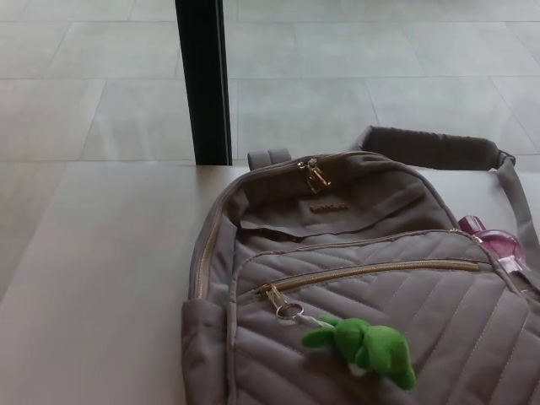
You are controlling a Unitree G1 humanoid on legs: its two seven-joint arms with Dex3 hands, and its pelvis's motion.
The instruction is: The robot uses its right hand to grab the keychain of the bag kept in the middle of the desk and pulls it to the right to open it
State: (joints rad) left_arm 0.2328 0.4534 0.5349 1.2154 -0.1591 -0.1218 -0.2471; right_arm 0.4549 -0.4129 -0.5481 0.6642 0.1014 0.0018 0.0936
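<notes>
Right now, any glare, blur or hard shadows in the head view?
Head view: soft, slightly hazy focus overall; pale sheen on the desk and floor tiles; no hard shadows; the backpack and green plush keychain read clearly, gold zipper visible; neither hand in view.

The bag [363,278] is a grey quilted backpack lying flat on its back on the desk, top handle toward the far edge and one padded shoulder strap extending to the right. Its front-pocket zipper [371,272], gold-toned, runs left to right and is closed, with the pull at the left end. The keychain [363,348], a green plush toy on a metal ring, attaches to that pull and rests on the front panel.
</notes>
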